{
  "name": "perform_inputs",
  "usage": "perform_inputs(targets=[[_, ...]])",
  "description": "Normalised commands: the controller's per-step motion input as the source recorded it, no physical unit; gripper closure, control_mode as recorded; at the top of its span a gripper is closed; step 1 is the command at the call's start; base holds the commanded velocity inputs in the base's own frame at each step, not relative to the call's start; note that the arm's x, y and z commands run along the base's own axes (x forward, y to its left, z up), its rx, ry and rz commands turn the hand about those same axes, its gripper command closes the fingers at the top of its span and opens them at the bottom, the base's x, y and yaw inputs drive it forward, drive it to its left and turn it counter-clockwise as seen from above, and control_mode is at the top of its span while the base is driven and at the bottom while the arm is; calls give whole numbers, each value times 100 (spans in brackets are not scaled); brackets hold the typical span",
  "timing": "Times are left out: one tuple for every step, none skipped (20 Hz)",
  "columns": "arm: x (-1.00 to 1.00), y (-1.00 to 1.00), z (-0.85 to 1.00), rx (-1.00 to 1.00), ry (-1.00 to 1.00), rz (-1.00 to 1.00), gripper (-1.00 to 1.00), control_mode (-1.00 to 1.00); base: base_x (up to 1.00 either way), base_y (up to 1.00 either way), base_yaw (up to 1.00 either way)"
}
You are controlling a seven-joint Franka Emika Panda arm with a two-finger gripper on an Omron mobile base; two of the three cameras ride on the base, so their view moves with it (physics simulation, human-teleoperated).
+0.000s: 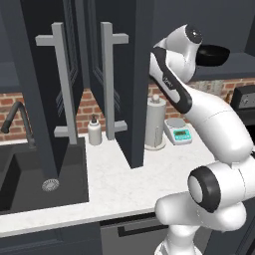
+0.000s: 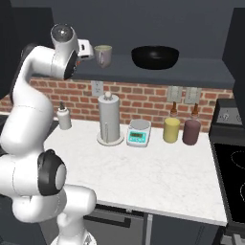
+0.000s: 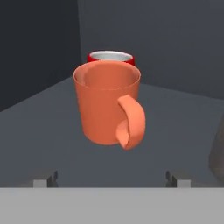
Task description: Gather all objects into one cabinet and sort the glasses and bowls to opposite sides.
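In the hand view I see my gripper (image 3: 112, 179) spread wide, its two dark fingertips (image 3: 43, 179) low at the left and right of the frame with nothing between them. The orange mug (image 3: 107, 105) stands on the dark cabinet shelf (image 3: 39, 131) just beyond the tips, centred between them and apart from both. It is upright, long axis vertical, mouth up, with its handle turned toward the camera and slightly to the right of frame. Directly behind it, touching or nearly so, the red cup (image 3: 111, 57) shows its rim and pale inside above the orange one. In the right base view, the hand sits at the upper left, level with the shelf, and the grey-beige mug (image 2: 103, 55) stands upright just beside it to the right. Further right on that shelf, well apart, the wide black bowl (image 2: 155, 57) rests mouth up. In the left base view the cabinet doors (image 1: 119, 74) stand open, pale bar handles (image 1: 108, 82) facing me.
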Motion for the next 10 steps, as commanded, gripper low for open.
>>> perform_inputs(targets=[[-46, -6, 14, 0, -5, 0, -100, -100, 0, 0, 0], [-48, -7, 12, 0, -7, 0, -100, -100, 0, 0, 0], [-49, -9, 11, 0, -8, 0, -100, -100, 0, 0, 0], [-54, -11, 11, 0, -9, 0, -100, -100, 0, 0, 0], [-56, -14, 9, 0, -8, 0, -100, -100, 0, 0, 0], [-54, -14, 10, 0, -7, 0, -100, -100, 0, 0, 0], [-56, -19, 14, 0, -6, 0, -100, -100, 0, 0, 0], [-51, -20, 18, 0, -4, 0, -100, -100, 0, 0, 0], [-51, -19, 18, 0, -3, 0, -100, -100, 0, 0, 0], [-50, -20, 24, 0, -4, 0, -100, -100, 0, 0, 0]])
